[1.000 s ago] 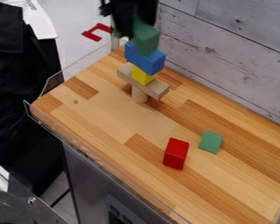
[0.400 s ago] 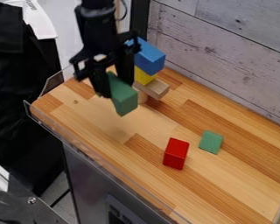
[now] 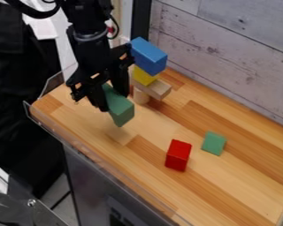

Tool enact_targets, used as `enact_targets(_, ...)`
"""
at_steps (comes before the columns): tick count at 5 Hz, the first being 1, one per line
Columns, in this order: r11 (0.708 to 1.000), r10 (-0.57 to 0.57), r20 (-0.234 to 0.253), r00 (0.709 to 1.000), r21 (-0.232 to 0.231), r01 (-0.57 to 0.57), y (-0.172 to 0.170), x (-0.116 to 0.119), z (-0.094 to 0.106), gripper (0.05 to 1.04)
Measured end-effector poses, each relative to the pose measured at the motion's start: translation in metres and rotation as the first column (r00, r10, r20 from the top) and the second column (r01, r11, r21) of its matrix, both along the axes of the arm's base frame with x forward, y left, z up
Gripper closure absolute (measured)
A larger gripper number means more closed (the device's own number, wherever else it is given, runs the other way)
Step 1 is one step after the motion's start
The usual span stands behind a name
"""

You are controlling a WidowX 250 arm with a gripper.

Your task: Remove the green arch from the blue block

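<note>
One black arm (image 3: 88,37), gripper (image 3: 113,99) downward

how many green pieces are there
2: the green arch held in the tool, and the green block on the wooden counter near the red block. The arm may hide others.

Bright, diffuse light falls from above on the worktop (image 3: 244,176), leaving a faint, soft shadow below the raised green block (image 3: 122,110). The blue block (image 3: 148,50) is paler on top than on its sides.
</note>
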State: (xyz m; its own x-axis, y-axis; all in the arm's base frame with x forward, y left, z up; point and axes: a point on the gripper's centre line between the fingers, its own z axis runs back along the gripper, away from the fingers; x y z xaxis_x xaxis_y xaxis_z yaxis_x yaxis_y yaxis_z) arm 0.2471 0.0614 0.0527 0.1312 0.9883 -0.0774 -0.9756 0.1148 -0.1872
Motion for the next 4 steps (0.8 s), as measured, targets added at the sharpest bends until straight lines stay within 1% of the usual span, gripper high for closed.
enact_targets(1, 0.998, 0.04, -0.006, 0.999, 0.053, -0.039, 0.004, 0.006, -0.012, 0.534)
enact_targets(2, 0.997, 0.05, -0.032, 0.998, 0.068, -0.047, 0.005, 0.015, -0.021, 0.534)
enact_targets(3, 0.997, 0.066, -0.026, 0.998, 0.043, -0.064, 0.002, 0.018, -0.026, 0.534)
enact_targets(4, 0.997, 0.063, -0.051, 0.997, 0.039, -0.061, 0.001, 0.012, -0.033, 0.534)
